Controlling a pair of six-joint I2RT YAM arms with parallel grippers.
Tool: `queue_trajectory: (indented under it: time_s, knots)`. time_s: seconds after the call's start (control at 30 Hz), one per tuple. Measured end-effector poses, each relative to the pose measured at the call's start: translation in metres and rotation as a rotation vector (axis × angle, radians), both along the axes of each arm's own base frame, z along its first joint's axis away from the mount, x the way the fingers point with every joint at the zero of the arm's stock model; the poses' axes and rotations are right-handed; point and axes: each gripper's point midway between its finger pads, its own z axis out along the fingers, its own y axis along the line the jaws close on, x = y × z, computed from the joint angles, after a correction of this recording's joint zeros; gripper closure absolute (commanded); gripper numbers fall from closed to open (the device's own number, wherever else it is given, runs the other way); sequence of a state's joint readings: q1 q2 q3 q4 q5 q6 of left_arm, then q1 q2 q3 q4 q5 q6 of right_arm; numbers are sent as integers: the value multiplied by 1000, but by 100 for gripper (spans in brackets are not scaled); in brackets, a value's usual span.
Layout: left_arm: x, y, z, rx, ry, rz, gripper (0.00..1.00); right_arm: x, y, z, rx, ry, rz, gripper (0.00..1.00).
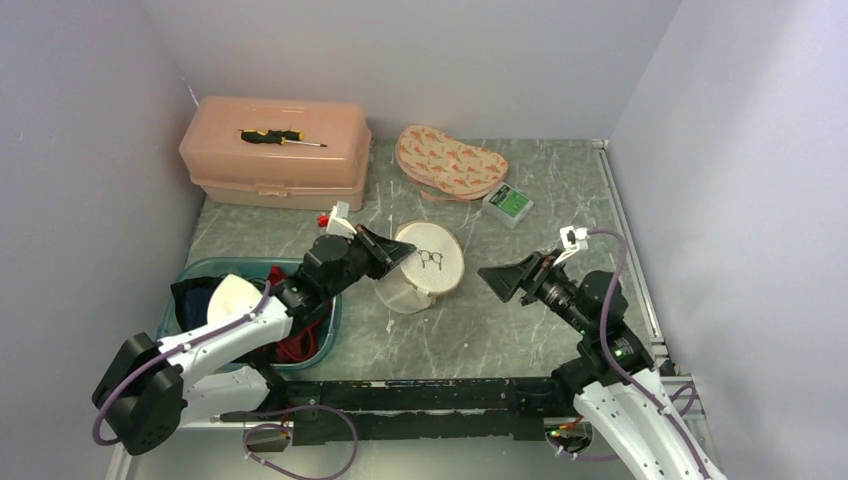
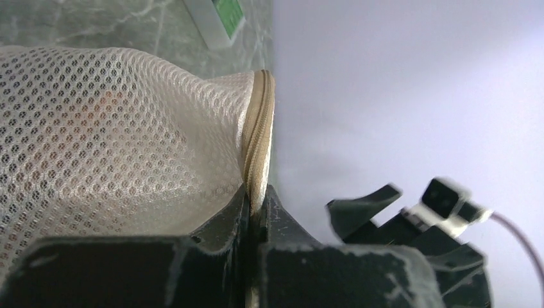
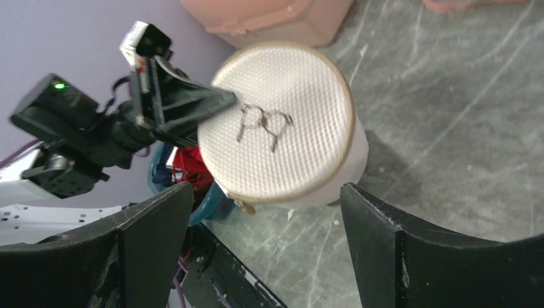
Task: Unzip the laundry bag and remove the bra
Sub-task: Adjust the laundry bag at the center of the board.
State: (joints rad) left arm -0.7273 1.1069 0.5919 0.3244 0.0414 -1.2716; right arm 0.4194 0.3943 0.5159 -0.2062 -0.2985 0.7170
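Note:
The laundry bag [image 1: 425, 265] is a white mesh drum with a tan zipper rim [image 2: 256, 141], held tilted above the table. My left gripper [image 1: 398, 252] is shut on that rim from the left, its fingertips [image 2: 258, 192] pinching the zipper tape. My right gripper [image 1: 492, 277] hangs open just right of the bag, touching nothing [image 3: 266, 192]. A small zipper pull [image 3: 247, 206] dangles under the lid. A faint reddish patch shows through the mesh [image 2: 109, 97]. Red fabric with thin strands [image 1: 294, 345] lies in the teal bin [image 1: 332, 322]; I cannot tell whether it is the bra.
A salmon toolbox [image 1: 275, 150] with a screwdriver [image 1: 282, 137] on its lid stands at the back left. A patterned pouch [image 1: 450, 163] and a green-and-white box [image 1: 508, 203] lie behind the bag. Dark and white clothes share the bin. Walls close in on the left, back and right.

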Motion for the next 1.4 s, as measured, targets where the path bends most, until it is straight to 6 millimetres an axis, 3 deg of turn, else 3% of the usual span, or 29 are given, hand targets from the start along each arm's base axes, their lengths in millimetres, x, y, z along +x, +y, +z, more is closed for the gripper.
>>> queue_trajectory:
  time_s: [0.17, 0.3, 0.43, 0.57, 0.63, 0.8, 1.03, 1.4]
  knots:
    - [8, 9, -13, -7, 80, 148, 97, -1, 7, -44, -32, 105, 37, 28]
    - [12, 17, -38, 31, 173, 220, 97, -4, 17, -61, -76, 153, 92, 37]
    - [12, 23, -52, 68, 264, 266, 97, -13, 34, -72, -120, 156, 171, 38]
    - [15, 23, -45, 75, 318, 295, 97, -24, 56, -87, -185, 163, 259, 26]
    - [15, 23, -43, 73, 336, 305, 97, -29, 67, -96, -216, 163, 291, 26]
    - [11, 29, -53, 97, 381, 323, 97, -29, 79, -99, -199, 88, 294, 34]
    - [6, 33, -61, 125, 421, 335, 97, -12, 90, -93, -153, 27, 244, 35]
    - [4, 40, -62, 137, 436, 363, 97, -8, 100, -104, -164, 44, 267, 52]
